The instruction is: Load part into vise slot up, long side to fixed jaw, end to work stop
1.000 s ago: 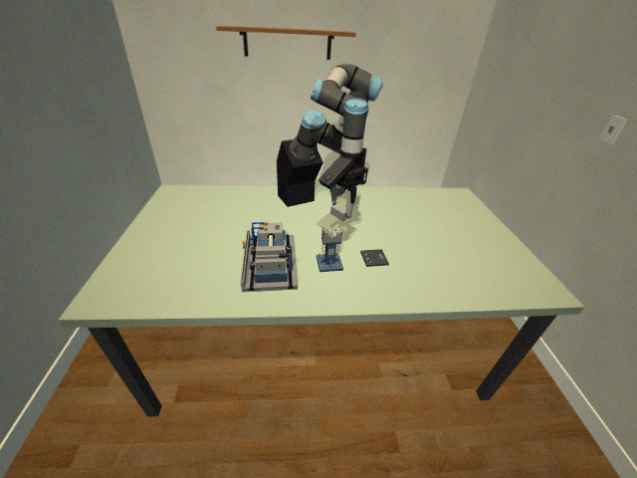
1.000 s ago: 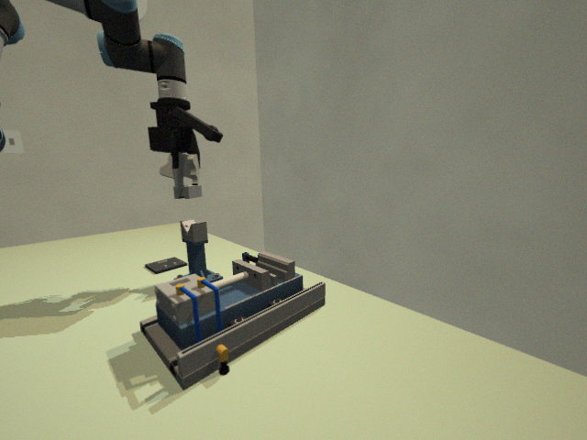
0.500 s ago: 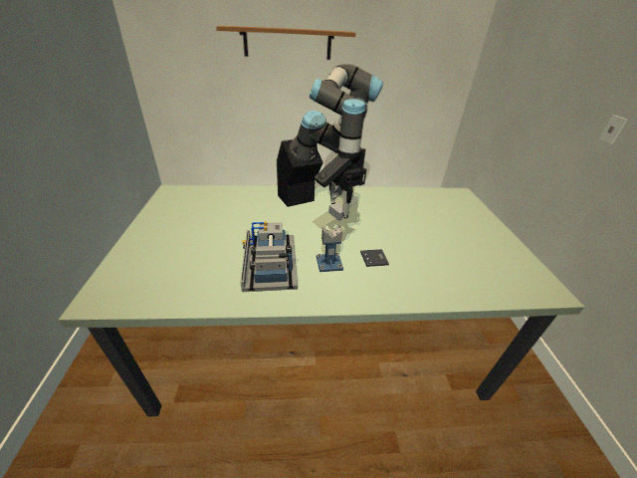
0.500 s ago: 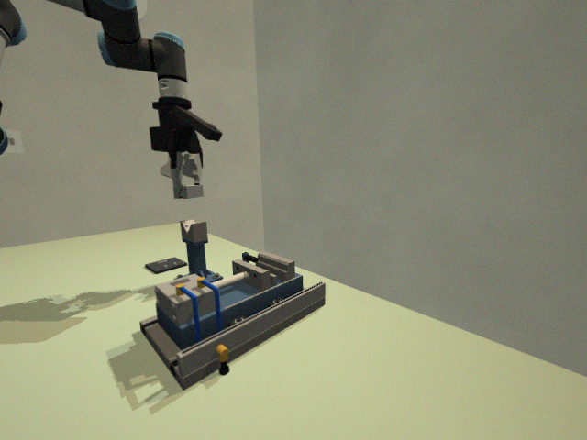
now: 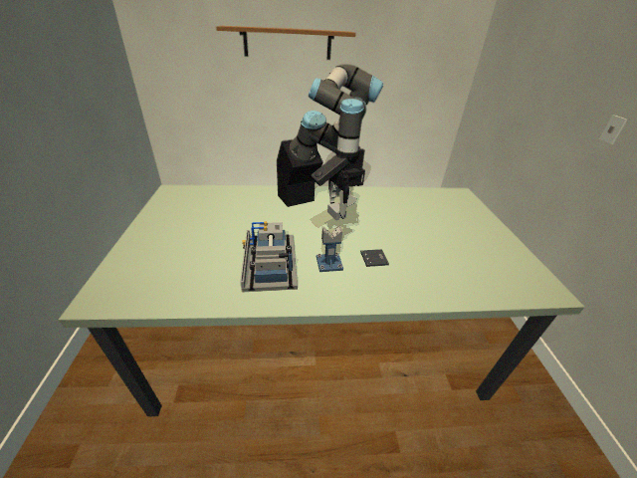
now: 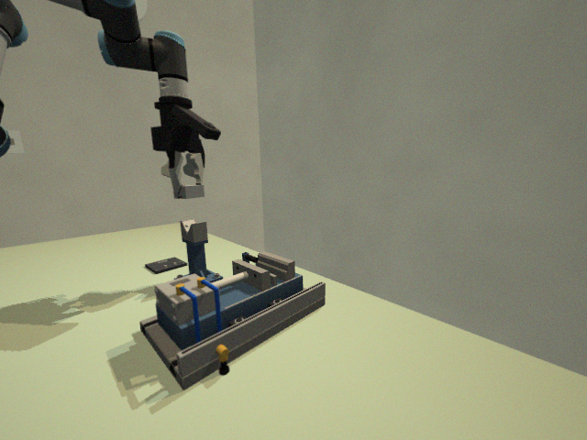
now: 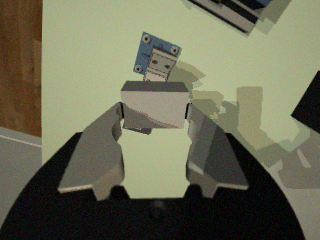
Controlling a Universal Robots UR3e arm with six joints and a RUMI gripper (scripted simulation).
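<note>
At the near side of the green table [image 5: 437, 283] [image 6: 403, 355] [image 7: 75, 100], the vise [image 5: 271, 275] [image 6: 265, 295] [image 7: 235, 22] stands with its jaws apart and no part between them. The work stop [image 5: 284, 255] [image 6: 249, 258] juts in from the side facing the V-block [image 5: 331, 236] [image 6: 194, 233] [image 7: 162, 62]. At the far end of the vise sits the air cylinder [image 5: 273, 226] [image 6: 182, 298], whose blue hoses [image 5: 253, 234] [image 6: 217, 307] loop up beside it, an obstacle on that side

Next to the vise and apart from it, the V-block tops a blue post on a bolted foot, well above the table and with nothing lying in it. On its other side the dark infeed plate [image 5: 374, 257] [image 6: 165, 265] lies flat and bare

Farther back, the gripper [image 5: 338, 209] [image 6: 189, 189] [image 7: 154, 104] points down, partly open, its fingers closed on the two ends of the grey part [image 5: 334, 211] [image 6: 192, 191] [image 7: 155, 105]. The part hangs in the air, higher than the V-block and touching neither it nor the vise; which way its slot faces is hard to tell

Behind stands the black pedestal [image 5: 296, 179] [image 7: 310, 107], and a wooden shelf [image 5: 285, 31] crosses the back wall

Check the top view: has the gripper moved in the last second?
Yes, slightly: the gripper has shifted toward image left, judged against the V-block, which stands where it was.
</note>
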